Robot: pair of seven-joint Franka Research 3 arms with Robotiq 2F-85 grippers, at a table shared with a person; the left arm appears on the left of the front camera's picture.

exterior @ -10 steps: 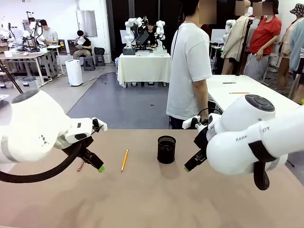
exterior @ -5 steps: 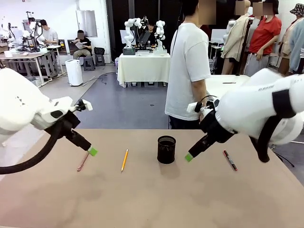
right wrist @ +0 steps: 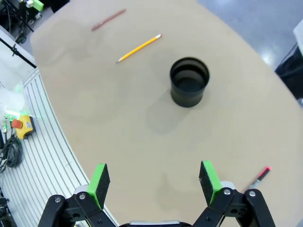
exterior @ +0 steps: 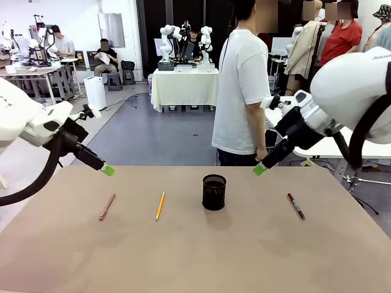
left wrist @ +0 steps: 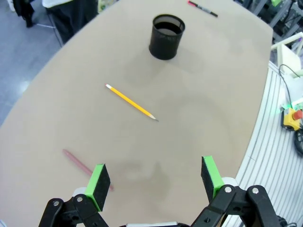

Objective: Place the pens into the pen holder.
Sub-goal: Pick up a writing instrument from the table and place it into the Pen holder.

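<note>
The holder (exterior: 214, 192) stood upright on the table (exterior: 195, 262), near the middle and toward the far side. Its mouth faced up, and the wrist views showed a dark interior with no pen in it.

All three pens lay flat on the table, outside the holder and apart from one another:
- The pencil (exterior: 160, 206) lay on the holder's left, near it, running roughly from the near side to the far side.
- The pink pen (exterior: 107, 207) lay farther left, beyond the pencil, at a similar angle.
- The marker (exterior: 296, 206) lay on the holder's right, well apart from it.

The left gripper (left wrist: 154, 182) was raised above the table's left far area, well apart from the pink pen. In the left wrist view its jaws stood wide apart, with nothing between the green pads (left wrist: 100, 181).

The right gripper (right wrist: 154, 182) was raised above the table's right far area, between the holder and the marker in the front view and well above both. In the right wrist view its jaws were also spread wide and held nothing.

A person (exterior: 244, 91) in a white T-shirt stood at the far edge, behind the holder, one hand hanging at the side.
</note>
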